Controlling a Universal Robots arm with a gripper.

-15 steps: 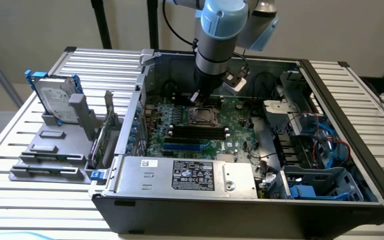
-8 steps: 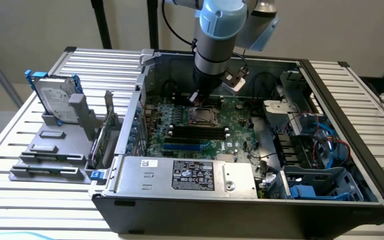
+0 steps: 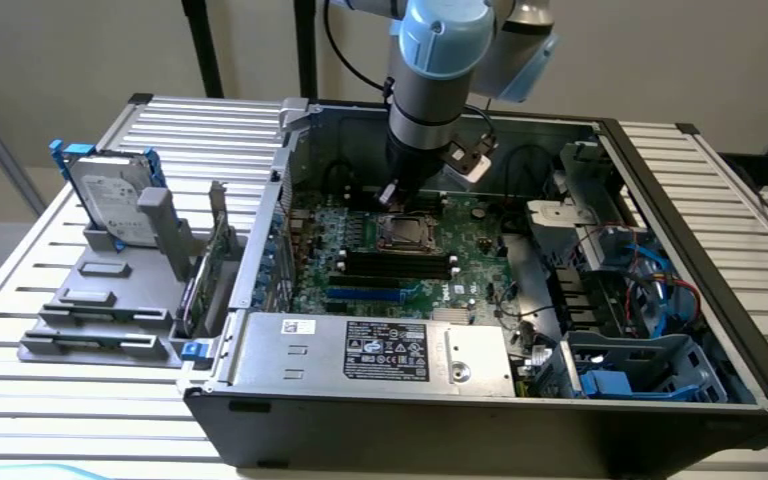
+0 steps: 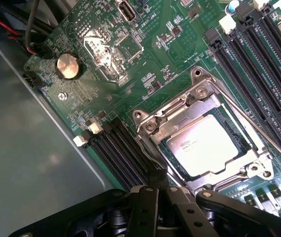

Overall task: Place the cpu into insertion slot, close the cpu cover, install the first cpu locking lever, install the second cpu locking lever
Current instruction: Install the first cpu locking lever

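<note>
Reaching down from above into an open computer case (image 3: 491,430) lying on a slatted metal surface (image 3: 197,130). Hovering with the tool (image 3: 387,192) low over the green board (image 3: 484,275), just beside the socket (image 3: 406,233), on its far side in the exterior view. Holding the tool (image 4: 160,191) clenched, black fingers pressed together, grasping nothing and touching nothing.

Looking from the wrist onto the chip (image 4: 207,145), already sitting flat inside the socket with its pale printed face up. Noting the cover (image 4: 194,111) lying down over it, its silvery frame surrounding the chip and leaving the middle showing through the window. Not being able to tell whether the cover is latched.

Passing over long black memory slots (image 4: 259,64) running along both sides of the socket, and a round coin battery (image 4: 67,65) sitting further off on the board.

Taking in, at the near end of the case, a silver power supply (image 3: 384,350) with a black label. Spotting on the exterior view's left, right beside the case, a hard drive (image 3: 111,200) standing upright in a grey holder (image 3: 104,300) on the surface.
</note>
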